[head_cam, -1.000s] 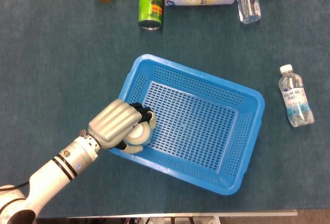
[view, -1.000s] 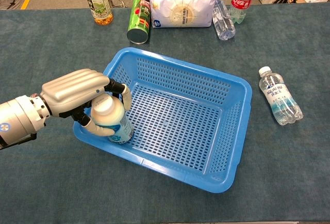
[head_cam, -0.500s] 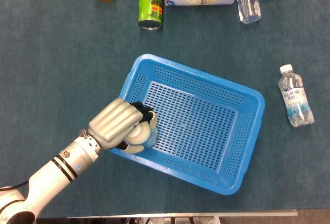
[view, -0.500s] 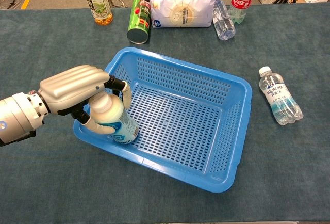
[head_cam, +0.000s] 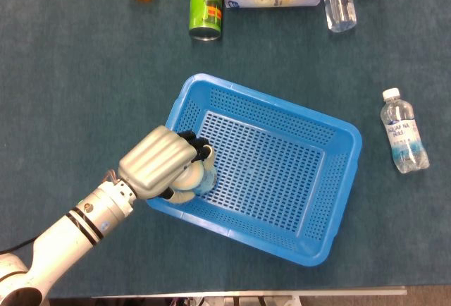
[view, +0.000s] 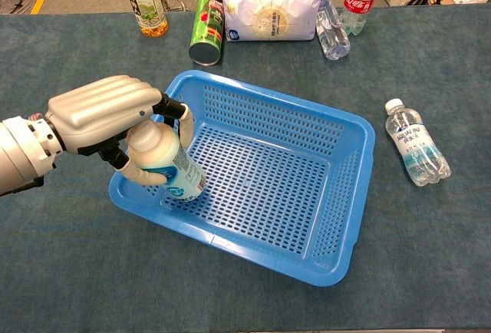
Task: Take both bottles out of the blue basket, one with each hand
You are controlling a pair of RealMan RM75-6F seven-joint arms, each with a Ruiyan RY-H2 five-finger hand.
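Since a second ago: lifted and tipped, the white bottle (view: pixel 163 166) now higher against the basket's left wall, its base swung toward the frame's lower centre, and the left hand (view: pixel 103 113) risen toward the upper left.

Head view: left hand (head_cam: pixel 156 161) at centre left, over the near-left corner of the blue basket (head_cam: pixel 338 172), fingers (head_cam: pixel 201 152) wrapped round the white bottle (head_cam: pixel 196 179), of which only a sliver shows beneath. Clear water bottle (head_cam: pixel 404 140) lying on the table (head_cam: pixel 84 80) at right, well apart from the basket. No right hand visible.

Chest view: fingers (view: pixel 175 110) clamped on the bottle's upper part, bottle tilted, base apparently still inside the blue basket (view: pixel 349 218) near the left rim. Water bottle (view: pixel 415 153) on the table (view: pixel 69 57) at right, already outside the basket. Right hand absent here too.

For the lift, judged from this: keep rising until the base clears the rim before drifting left; hold the grip firm, since the tilt invites slipping; avoid dragging the bottle against the wall, which could shift the light basket.
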